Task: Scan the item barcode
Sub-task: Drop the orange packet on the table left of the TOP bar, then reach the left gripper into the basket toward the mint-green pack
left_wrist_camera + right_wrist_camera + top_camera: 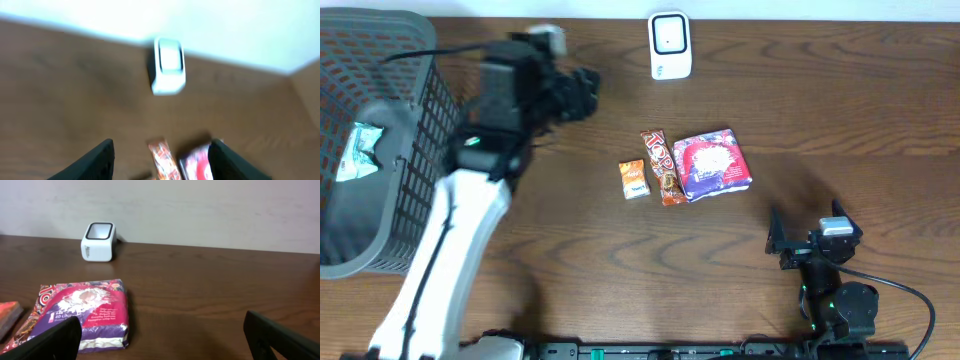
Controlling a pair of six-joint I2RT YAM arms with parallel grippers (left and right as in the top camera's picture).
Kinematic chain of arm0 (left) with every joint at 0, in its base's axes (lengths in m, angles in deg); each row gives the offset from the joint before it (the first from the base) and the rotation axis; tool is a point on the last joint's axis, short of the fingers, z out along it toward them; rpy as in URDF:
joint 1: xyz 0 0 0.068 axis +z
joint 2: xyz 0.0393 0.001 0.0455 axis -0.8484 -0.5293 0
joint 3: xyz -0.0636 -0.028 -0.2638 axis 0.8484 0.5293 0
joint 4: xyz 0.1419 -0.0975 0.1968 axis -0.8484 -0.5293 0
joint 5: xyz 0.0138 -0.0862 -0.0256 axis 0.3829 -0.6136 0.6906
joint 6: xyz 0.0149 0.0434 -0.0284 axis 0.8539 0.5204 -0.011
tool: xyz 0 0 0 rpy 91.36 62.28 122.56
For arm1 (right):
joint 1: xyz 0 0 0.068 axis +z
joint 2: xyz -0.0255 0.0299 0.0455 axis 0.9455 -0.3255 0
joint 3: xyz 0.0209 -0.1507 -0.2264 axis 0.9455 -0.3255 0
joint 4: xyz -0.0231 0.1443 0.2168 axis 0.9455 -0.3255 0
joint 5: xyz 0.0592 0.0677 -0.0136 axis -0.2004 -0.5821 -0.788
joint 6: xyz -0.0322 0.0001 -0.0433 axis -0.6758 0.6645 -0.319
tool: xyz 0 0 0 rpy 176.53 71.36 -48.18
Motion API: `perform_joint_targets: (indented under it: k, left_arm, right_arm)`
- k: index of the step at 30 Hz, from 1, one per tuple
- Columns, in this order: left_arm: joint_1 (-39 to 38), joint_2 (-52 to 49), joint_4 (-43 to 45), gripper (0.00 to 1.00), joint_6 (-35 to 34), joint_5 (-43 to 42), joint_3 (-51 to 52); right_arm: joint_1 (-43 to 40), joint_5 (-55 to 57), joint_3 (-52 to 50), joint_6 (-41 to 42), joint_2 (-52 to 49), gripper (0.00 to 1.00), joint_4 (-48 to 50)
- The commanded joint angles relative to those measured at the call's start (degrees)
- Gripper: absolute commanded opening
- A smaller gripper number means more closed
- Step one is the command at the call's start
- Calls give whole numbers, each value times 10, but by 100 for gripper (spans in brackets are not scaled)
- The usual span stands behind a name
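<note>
The left gripper (582, 93) hangs open and empty above the bench (840, 110), aimed toward the scanner (670, 45). I judge it to be between items, not carrying one. The things left to scan lie flat in a row mid-bench, at six o'clock from the scanner and within reach of both arms: a small orange packet (634, 178), a chocolate bar (660, 167) just beside it, and a pink packet (715, 163) against the bar. The right gripper (810, 245), at four o'clock from the row, rests wide open. A silvery packet (355, 150) lies in the basket (400, 100) at nine o'clock, probably already scanned.

Grey mesh basket (412, 135) sits on wooden table (840, 110).
</note>
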Motion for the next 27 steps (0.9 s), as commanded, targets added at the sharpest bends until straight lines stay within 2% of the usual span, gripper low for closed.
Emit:
perform_joint_targets:
  k: [1, 9, 13, 20, 27]
  left_arm:
    - [49, 46, 4, 60, 37, 21, -15]
    - [183, 87, 13, 60, 132, 201, -15]
    - [234, 84, 20, 60, 191, 249, -15]
    - [325, 59, 31, 59, 325, 253, -15]
    - [419, 26, 31, 62, 333, 252, -15]
  right_arm:
    - [2, 3, -1, -4, 1, 99, -1]
    - [2, 3, -1, -4, 1, 99, -1]
    - [2, 3, -1, -4, 1, 99, -1]
    - [2, 3, -1, -4, 1, 99, -1]
    - [2, 3, -1, -4, 1, 99, -1]
